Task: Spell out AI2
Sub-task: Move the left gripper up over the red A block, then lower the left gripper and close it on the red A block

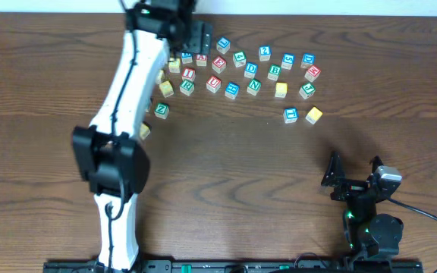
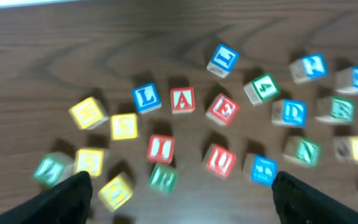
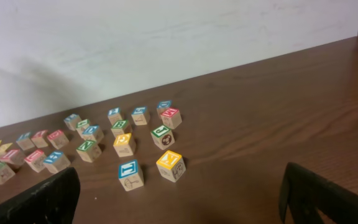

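I read the red A (image 2: 183, 99) face-up and square on the tabletop. The red I (image 2: 160, 148) lies near it, closer to me and a little left, slightly turned. The blue 2 (image 1: 265, 51), barely legible, sits farther right, well apart.

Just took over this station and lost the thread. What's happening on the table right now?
The left claw hangs open over the scattered letter cubes at the far side of the table, holding nothing. The red A cube and red I cube lie just below it, loose among the others. The right claw sits open and empty near the front. Nothing is lined up yet.
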Controlling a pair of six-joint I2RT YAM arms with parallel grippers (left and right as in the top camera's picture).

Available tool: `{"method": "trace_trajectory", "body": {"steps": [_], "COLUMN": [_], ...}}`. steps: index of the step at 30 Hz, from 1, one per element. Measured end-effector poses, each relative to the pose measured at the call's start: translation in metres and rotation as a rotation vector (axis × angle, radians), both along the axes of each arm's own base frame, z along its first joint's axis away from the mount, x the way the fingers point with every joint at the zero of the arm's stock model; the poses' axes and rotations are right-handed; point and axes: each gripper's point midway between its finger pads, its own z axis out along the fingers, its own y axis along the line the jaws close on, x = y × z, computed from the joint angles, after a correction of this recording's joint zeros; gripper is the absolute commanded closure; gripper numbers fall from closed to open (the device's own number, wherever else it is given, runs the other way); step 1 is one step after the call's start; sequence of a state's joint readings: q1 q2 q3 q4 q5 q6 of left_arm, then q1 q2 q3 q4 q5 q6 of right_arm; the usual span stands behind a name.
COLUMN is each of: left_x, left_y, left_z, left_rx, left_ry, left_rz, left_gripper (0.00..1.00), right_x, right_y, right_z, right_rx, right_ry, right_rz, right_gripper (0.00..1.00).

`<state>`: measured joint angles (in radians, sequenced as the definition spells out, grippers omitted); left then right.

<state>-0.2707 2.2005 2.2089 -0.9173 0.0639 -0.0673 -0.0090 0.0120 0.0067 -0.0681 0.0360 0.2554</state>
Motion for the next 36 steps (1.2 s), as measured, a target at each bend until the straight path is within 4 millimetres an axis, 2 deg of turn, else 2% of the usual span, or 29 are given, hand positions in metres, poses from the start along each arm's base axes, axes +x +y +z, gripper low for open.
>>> {"method": "trace_trajectory", "body": {"steps": [5,11,17,22,28,31,36], "left_x": [0.021,0.034,0.040,0.049,0.061,0.064,0.063], "left_y": [-0.006,-0.004,-0.005,-0.010,-0.022,-0.029,-0.036], "left_z": [-0.041,-0.071,-0.098,-0.109,-0.104,-0.105,-0.122], "left_rx": [0.012,0.021,0.033,0.025,0.007,0.002,0.007], "left_ry": [0.008,0.017,0.039,0.016,-0.044,-0.065,-0.044], "left_rz": [0.051,0.078,0.079,0.075,0.064,0.052,0.044], "left_gripper": [0.12,0.13,0.18,0.22,0.35,0.38,0.41], "right_x": [0.000,0.000,0.000,0.000,0.000,0.000,0.000], "right_y": [0.000,0.000,0.000,0.000,0.000,0.000,0.000], "right_z": [0.000,0.000,0.000,0.000,0.000,0.000,0.000], "right_rx": [0.000,0.000,0.000,0.000,0.000,0.000,0.000], "right_ry": [0.000,0.000,0.000,0.000,0.000,0.000,0.000], "right_rz": [0.000,0.000,0.000,0.000,0.000,0.000,0.000], "right_gripper": [0.01,0.01,0.01,0.01,0.01,0.01,0.01]}}
